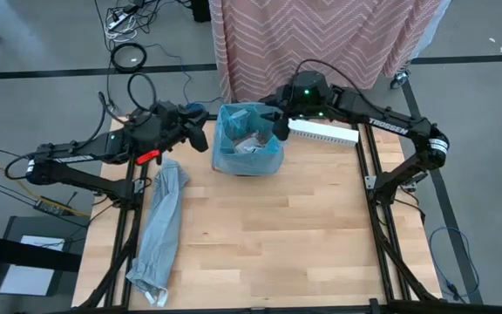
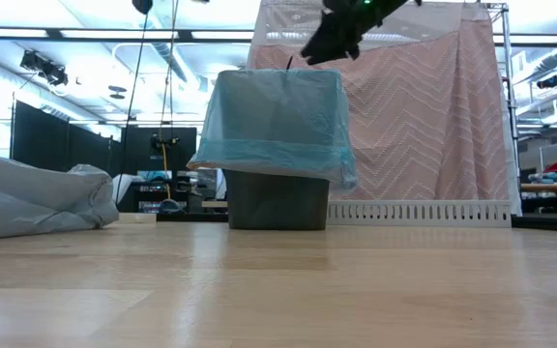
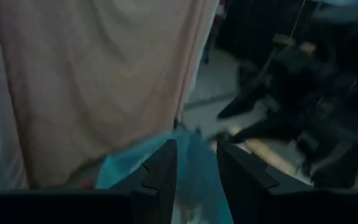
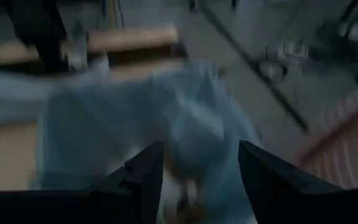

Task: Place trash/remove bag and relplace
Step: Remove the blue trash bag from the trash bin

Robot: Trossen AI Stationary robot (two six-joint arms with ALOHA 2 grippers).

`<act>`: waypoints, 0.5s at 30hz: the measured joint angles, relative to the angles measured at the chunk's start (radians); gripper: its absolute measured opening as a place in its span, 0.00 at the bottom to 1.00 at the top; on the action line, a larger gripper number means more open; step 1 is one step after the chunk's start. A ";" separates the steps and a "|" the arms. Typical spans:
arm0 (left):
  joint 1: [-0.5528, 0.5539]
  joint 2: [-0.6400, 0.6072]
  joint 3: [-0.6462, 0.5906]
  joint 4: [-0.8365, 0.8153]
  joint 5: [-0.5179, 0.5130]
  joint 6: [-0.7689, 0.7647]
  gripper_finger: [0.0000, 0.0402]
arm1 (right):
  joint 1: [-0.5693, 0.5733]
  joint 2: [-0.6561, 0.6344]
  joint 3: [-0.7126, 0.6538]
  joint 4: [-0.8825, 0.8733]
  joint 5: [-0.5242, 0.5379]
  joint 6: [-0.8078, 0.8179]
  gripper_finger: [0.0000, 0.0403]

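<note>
one blue bag (image 1: 247,139) lining one small dark bin (image 2: 277,200), which sits near the back edge of the bench (image 1: 268,235), roughly mid-width. inside the bag there's trash (image 1: 249,144), brownish and white scraps, but they're bunched together so i can't count them. from the low view the bag's skirt hangs over the upper part of the bin, only the bin's lower part shows.

two grippers, one each side of the bin. right gripper (image 1: 279,127) hangs over the bin's right rim, jaws parted with nothing between them. left gripper (image 1: 197,135) is just off the bin's left side, jaws apart with a narrow gap, also not holding anything; the bag's edge shows beyond them.

one pale grey bag (image 1: 159,231) lies left of the bin, running toward the bench's front edge. one white slotted strip (image 1: 323,132) lies right of the bin. in front of the bin it's bare wood.
</note>
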 joint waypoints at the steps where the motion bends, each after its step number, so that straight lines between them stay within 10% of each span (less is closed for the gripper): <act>1: 0.013 -0.002 0.000 -0.043 0.026 -0.032 0.30 | -0.012 -0.008 0.000 -0.058 0.001 -0.004 0.48; 8: 0.050 -0.014 0.000 -0.202 0.094 -0.194 0.31 | -0.129 -0.015 -0.022 -0.420 -0.060 -0.065 0.48; 15: 0.050 -0.038 -0.065 -0.189 0.139 -0.300 0.31 | -0.191 -0.014 -0.195 -0.369 -0.158 -0.041 0.48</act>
